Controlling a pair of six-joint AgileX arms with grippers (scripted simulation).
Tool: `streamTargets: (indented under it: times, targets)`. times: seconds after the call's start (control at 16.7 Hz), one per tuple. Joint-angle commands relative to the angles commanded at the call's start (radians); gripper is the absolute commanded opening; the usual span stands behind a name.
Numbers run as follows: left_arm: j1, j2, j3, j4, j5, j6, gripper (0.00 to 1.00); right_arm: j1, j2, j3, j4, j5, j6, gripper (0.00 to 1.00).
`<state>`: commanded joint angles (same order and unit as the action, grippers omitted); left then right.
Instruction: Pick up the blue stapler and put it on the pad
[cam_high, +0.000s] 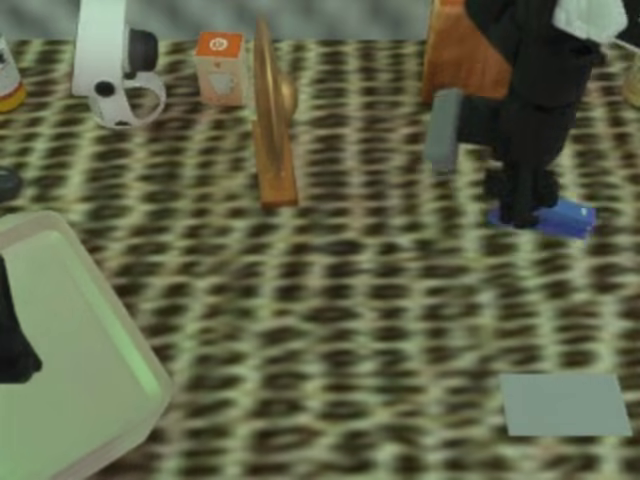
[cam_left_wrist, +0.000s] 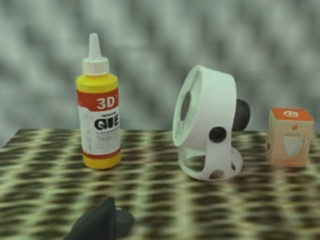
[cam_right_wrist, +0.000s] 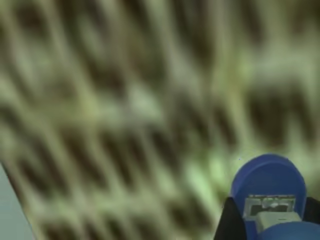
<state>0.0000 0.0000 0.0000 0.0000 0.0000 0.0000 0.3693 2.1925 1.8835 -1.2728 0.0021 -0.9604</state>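
The right gripper (cam_high: 520, 210) sits down over the blue stapler (cam_high: 565, 217) near the table's right edge, fingers either side of it in the right wrist view and, as far as that close view shows, pinching it. A good lift needs a firm, centred hold, then a straight rise before carrying toward the pad (cam_high: 565, 404) at the near right corner. The left arm is parked at the left edge.

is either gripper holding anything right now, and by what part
The right gripper is shut on the blue stapler, its fingers on the two long sides near one end. The left gripper, over the green tray, holds nothing visible.
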Motion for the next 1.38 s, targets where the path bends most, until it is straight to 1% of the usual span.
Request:
streamTargets:
  times: [0.18,0.48,0.6,0.72,0.84,1.02,1.14,1.38]
  targets:
    - [0.0,0.0,0.0,0.0,0.0,0.0,1.0,0.001,-0.02,0.047,-0.053,0.0,0.001,0.0]
    - [0.0,0.0,0.0,0.0,0.0,0.0,1.0,-0.003,-0.019,0.044,-0.05,0.0,0.012,0.0]
    - [0.0,0.0,0.0,0.0,0.0,0.0,1.0,0.0,-0.034,0.038,-0.044,-0.002,0.062,0.0]
    - [0.0,0.0,0.0,0.0,0.0,0.0,1.0,0.002,-0.06,0.028,-0.034,-0.004,0.154,0.0]
    - [0.0,0.0,0.0,0.0,0.0,0.0,1.0,0.001,-0.096,0.009,-0.021,-0.006,0.29,0.0]
    - [0.0,0.0,0.0,0.0,0.0,0.0,1.0,-0.005,-0.167,-0.043,0.001,-0.009,0.574,0.0]
    - [0.0,0.0,0.0,0.0,0.0,0.0,1.0,-0.012,-0.223,-0.101,0.016,-0.01,0.813,0.0]
    - [0.0,0.0,0.0,0.0,0.0,0.0,1.0,-0.034,-0.341,-0.262,0.037,-0.012,1.364,0.0]
